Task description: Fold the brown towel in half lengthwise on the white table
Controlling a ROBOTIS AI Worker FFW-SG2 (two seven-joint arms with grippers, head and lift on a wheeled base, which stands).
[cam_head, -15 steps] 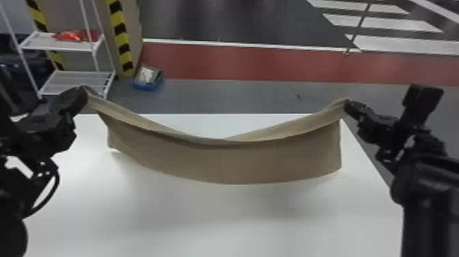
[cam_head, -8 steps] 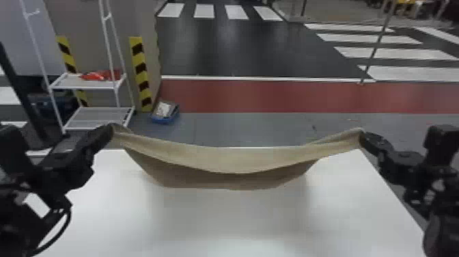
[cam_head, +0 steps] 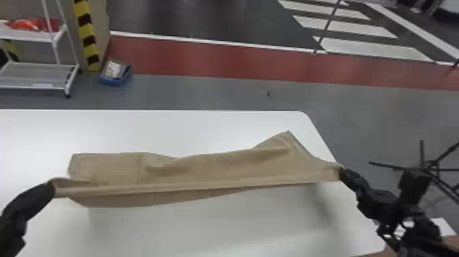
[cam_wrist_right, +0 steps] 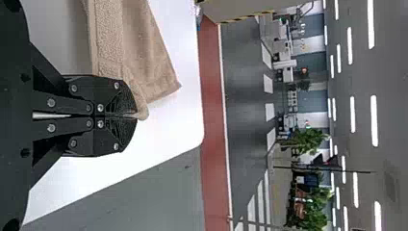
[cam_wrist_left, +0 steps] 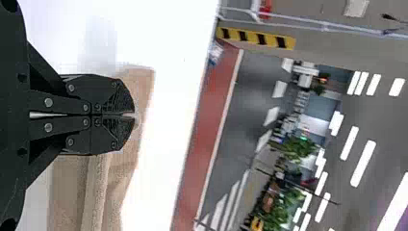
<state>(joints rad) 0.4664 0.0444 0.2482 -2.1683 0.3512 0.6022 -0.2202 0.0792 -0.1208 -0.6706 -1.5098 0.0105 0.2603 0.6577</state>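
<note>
the brown towel (cam_head: 218, 172) is held by two corners, one in each gripper, probably so that one long edge stays straight between them while the rest settles on the white table (cam_head: 218, 225). its far part lies on the tabletop, a bit rumpled, with one far corner jutting out toward the robot's right; the held edge runs fairly taut along the near side, and some cloth shows beneath it. that spread likely keeps the two layers from bunching when the fold is made.

the left gripper (cam_head: 52, 188) has its fingers pressed together on one corner of the towel. the right gripper (cam_wrist_right: 136, 115) is closed too, pinching the other corner, with a small tip of cloth poking past its fingertips.
</note>
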